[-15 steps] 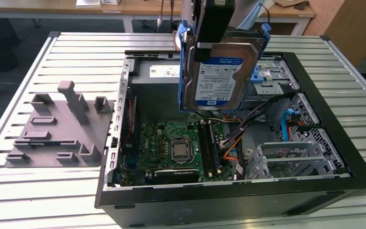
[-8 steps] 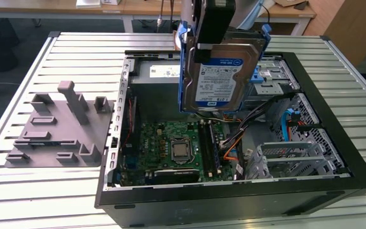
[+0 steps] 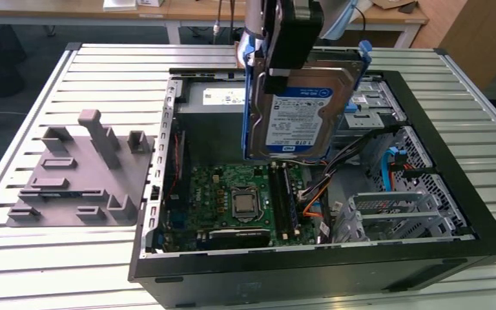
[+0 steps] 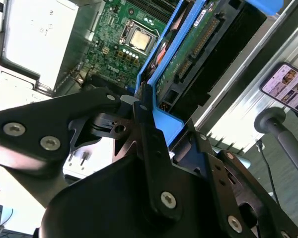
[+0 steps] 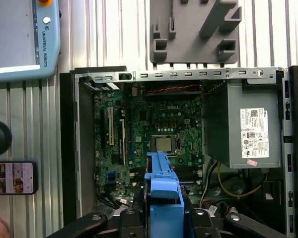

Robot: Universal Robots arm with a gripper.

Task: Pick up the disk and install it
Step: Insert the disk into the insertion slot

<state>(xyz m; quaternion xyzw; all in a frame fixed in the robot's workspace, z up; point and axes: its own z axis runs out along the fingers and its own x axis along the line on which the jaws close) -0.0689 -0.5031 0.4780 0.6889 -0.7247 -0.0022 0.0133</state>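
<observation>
My claw [image 3: 276, 76] clamped on the disk [image 3: 304, 113], held upright above the open computer case [image 3: 317, 268], motherboard [image 3: 230, 194] and power supply [image 5: 241, 124] inside, disk clear of the case walls

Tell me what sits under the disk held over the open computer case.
Below the disk lies the green motherboard with its processor socket. In the exterior view, the disk hides part of the case behind it.

Exterior view: even, diffuse overhead light; slatted table [image 3: 50, 258] bright, shadows soft; computer case [image 3: 317, 278] interior dim; faint sheen on disk [image 3: 304, 110] label. Second wrist view: power supply box [image 4: 35, 34] washed out near white. First wrist view: evenly lit.
</observation>
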